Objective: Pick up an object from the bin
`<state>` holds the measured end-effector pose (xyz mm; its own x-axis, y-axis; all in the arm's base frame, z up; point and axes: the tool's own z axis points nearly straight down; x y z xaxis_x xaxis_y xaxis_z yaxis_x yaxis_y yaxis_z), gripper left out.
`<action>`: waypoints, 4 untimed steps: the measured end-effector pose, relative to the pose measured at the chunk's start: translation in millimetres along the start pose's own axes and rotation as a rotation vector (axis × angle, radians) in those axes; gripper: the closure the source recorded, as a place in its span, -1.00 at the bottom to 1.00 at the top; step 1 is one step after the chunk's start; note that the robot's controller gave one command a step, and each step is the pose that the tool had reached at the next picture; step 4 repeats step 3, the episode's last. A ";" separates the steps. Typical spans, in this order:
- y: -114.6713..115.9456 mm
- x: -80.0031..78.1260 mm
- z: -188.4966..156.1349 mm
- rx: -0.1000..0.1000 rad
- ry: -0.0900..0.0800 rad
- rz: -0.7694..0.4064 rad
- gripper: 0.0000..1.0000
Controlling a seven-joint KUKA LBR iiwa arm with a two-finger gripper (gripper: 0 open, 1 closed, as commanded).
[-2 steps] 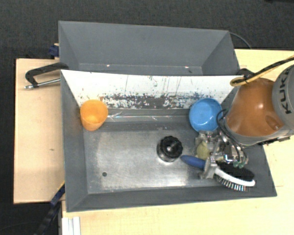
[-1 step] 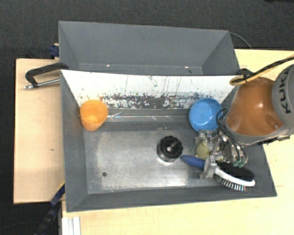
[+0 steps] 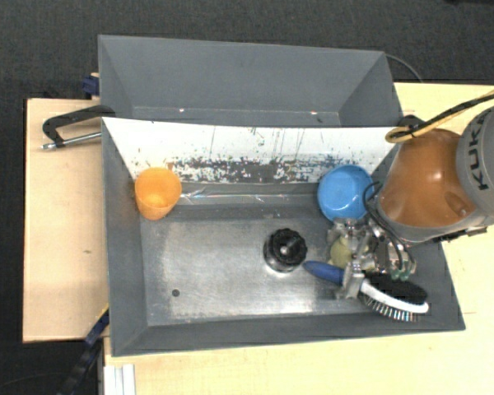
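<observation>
The arm hides part of the blue cup [image 3: 341, 192]; the gripper [image 3: 354, 276] covers the brush [image 3: 395, 296] midway.

Matt grey metal bin [image 3: 230, 303]; glossy blue cup [image 3: 342, 192]

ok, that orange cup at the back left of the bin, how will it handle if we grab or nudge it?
The orange cup looks like plain plastic, so it is probably light and may flex under a squeeze. It is round and sits at the foot of the back wall, so a sideways nudge could tip and roll it.
</observation>
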<state>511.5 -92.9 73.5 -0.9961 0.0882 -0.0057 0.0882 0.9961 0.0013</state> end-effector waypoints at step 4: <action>2.6 -4.2 -48.0 0.000 -0.001 -0.001 1.00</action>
